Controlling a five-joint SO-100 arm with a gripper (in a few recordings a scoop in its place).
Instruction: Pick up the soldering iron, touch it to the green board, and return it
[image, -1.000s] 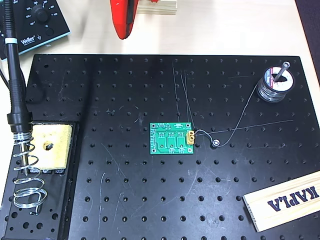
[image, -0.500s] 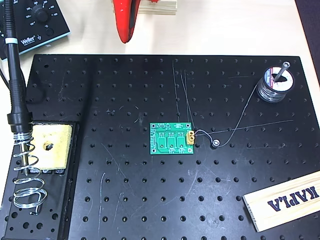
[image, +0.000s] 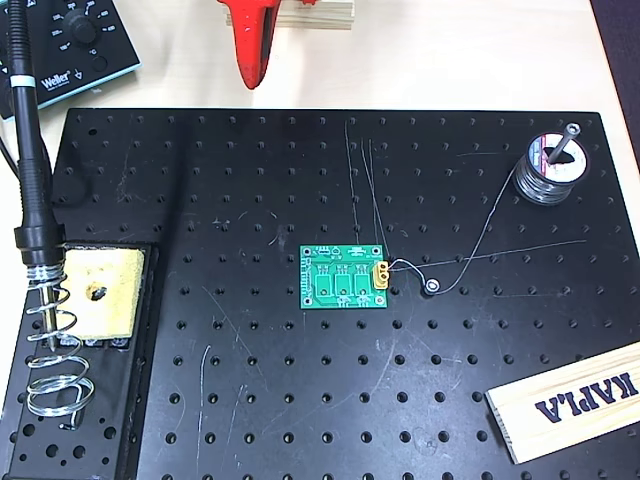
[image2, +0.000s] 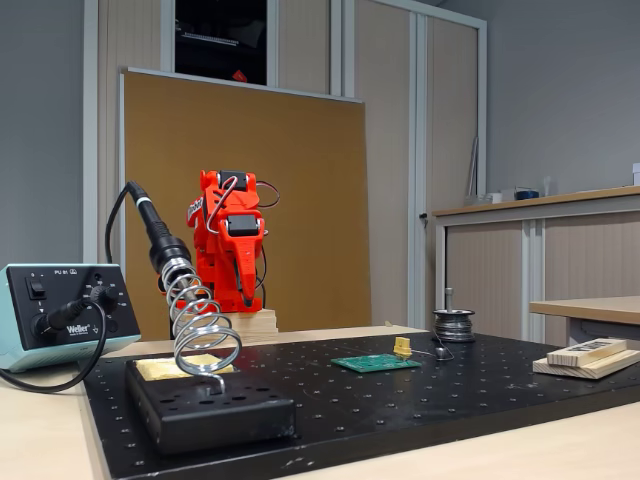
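Perforation holes dotted the black plate that took up most of the table. Behind its far edge the red arm stood folded, its gripper pointing down above the tabletop; the fingers were together. At the plate's left the soldering iron rested in the coiled holder. The green board lay flat mid-plate.
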